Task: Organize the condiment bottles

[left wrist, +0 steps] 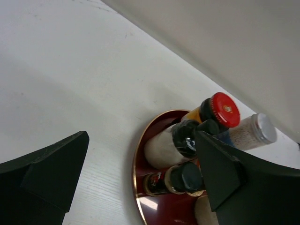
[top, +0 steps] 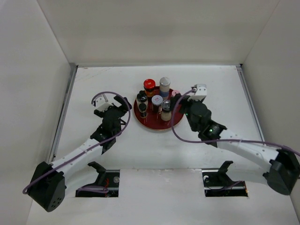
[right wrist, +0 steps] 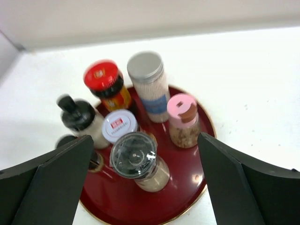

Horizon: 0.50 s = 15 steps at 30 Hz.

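Several small condiment bottles stand on a round red tray (top: 152,123). In the right wrist view I see a red-lidded dark jar (right wrist: 101,77), a grey-lidded blue-banded bottle (right wrist: 146,70), a pink-lidded jar (right wrist: 182,105), a white-lidded one (right wrist: 119,125), a clear-capped pale one (right wrist: 134,154) and a black-capped pale bottle (right wrist: 75,112). My right gripper (right wrist: 145,140) is open, above the tray's right side (top: 182,101). My left gripper (top: 123,105) is open and empty just left of the tray. In the left wrist view a small black-capped dark bottle (left wrist: 173,180) stands at the tray's rim (left wrist: 136,173).
White walls enclose the table on the left, back and right. The tray sits at the middle back of the table. Purple cables loop off both arms. Two dark cut-outs lie at the near edge by the arm bases.
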### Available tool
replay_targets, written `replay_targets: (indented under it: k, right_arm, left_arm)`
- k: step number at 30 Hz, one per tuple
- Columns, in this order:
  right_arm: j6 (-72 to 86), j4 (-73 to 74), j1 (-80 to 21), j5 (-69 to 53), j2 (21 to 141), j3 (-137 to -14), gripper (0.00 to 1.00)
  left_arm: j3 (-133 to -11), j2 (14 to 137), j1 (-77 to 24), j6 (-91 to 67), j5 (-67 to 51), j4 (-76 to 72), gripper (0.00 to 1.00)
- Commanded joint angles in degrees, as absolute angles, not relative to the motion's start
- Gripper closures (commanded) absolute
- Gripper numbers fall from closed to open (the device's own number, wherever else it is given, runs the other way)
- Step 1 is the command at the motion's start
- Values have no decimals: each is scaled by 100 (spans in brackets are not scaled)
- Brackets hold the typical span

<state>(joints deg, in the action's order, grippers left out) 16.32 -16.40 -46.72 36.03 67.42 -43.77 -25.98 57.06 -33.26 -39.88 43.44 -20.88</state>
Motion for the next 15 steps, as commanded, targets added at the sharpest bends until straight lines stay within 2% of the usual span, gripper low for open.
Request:
replay_targets:
  k: [1,5,15]
  right_arm:
    - [1836,-2038,-4488,3972,6040,-3764,0]
    - [2381,-2215,-4180,4157,5485,-3034,0]
    - [2821,-2075,-3986,4210,5177,-2470,0]
  left_arm:
    - [-3093,5458,-3466,-3999,4237,-1442,0]
    - [-3540,5440,-3792,-3938,4053,-1126,0]
    - [-4719,6424,-4521,-3516,3893,-712,0]
